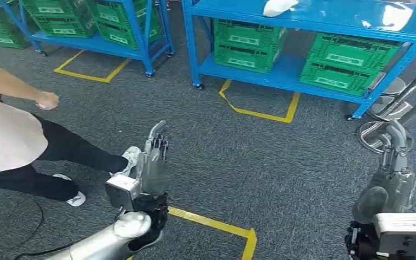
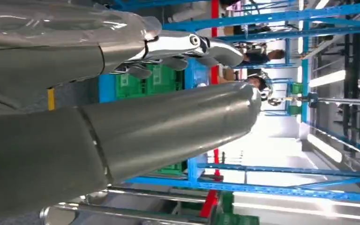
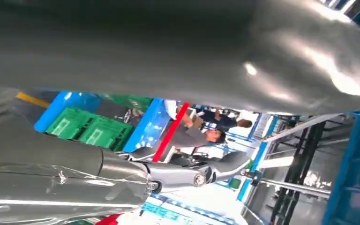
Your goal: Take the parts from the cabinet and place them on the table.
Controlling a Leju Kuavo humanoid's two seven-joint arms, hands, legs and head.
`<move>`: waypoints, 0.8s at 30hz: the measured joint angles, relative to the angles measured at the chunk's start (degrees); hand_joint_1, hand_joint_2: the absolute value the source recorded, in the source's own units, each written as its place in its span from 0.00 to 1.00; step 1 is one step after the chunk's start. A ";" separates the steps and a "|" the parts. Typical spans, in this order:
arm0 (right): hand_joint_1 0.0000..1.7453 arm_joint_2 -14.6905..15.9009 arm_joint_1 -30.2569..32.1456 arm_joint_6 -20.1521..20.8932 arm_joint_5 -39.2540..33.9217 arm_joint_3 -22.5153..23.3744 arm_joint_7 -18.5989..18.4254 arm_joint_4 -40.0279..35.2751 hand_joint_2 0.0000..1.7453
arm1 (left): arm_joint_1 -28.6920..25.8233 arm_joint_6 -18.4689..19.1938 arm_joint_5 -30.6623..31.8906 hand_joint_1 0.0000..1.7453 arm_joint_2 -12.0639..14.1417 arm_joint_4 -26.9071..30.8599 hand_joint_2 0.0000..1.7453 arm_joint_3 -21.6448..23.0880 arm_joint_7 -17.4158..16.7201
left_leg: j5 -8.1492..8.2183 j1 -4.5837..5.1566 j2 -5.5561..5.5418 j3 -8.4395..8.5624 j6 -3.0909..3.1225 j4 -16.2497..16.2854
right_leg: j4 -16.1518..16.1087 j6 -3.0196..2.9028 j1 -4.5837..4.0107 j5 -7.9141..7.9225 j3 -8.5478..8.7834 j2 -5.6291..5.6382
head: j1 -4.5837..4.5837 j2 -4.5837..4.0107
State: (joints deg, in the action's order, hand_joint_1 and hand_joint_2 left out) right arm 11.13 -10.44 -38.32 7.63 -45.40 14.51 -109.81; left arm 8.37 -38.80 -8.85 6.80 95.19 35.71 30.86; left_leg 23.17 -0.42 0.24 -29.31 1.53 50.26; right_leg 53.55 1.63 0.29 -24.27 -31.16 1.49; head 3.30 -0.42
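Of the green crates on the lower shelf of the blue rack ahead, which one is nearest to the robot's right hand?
The rightmost green crate on the blue rack is nearest the right hand; the other crate on that shelf sits further left.

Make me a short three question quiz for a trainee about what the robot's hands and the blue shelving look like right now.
1. True or false: the left hand is holding a part.
2. What colour are the plastic crates on the lower shelf of the blue metal rack? A red, B green, C grey.
3. Fill in: the yellow tape lines are stuck to the grey ____.

Key:
1. False. Its fingers are apart with nothing in them, and so are the right hand's.
2. B.
3. Carpet floor.
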 joint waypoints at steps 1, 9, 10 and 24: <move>0.00 0.02 -0.26 -0.04 0.02 0.00 0.02 0.00 0.00 | 0.13 0.13 -0.13 0.00 -0.02 0.00 0.00 0.00 0.00 | -0.07 -0.09 0.16 0.46 0.20 -0.40 | 3.17 0.17 0.10 -1.78 -1.27 -0.40 | -0.39 0.00; 0.00 0.00 0.17 -0.07 0.02 -0.09 0.07 0.35 0.00 | 0.02 0.22 -0.50 0.00 -0.13 0.00 0.00 0.00 0.15 | 2.88 -1.79 0.59 1.94 -2.95 1.63 | 1.57 4.01 2.92 1.80 -1.78 -1.91 | -0.83 0.00; 0.00 0.00 0.09 -0.07 0.02 -0.15 0.09 0.53 0.00 | 0.11 0.22 -0.50 0.00 -0.11 0.00 0.00 0.00 0.17 | 3.39 -1.30 0.44 1.44 -3.62 2.34 | 1.59 3.72 2.46 0.31 -0.88 -1.50 | -2.10 0.00; 0.00 0.00 0.39 0.20 0.02 -0.31 -0.02 0.55 0.00 | -0.27 0.02 -0.52 0.00 0.13 0.02 0.00 0.07 0.52 | -4.75 1.17 -0.39 -9.51 0.24 7.60 | 1.65 -1.90 0.49 -5.29 4.51 0.49 | 2.08 0.00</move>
State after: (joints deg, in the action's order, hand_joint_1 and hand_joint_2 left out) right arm 11.13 -10.05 -38.12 7.65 -45.70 14.49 -109.26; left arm 8.10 -38.77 -9.38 6.93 95.21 35.78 31.39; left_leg 18.41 0.75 -0.14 -38.83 1.77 57.86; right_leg 55.20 -0.27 0.78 -29.57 -26.65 1.98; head 5.38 -0.42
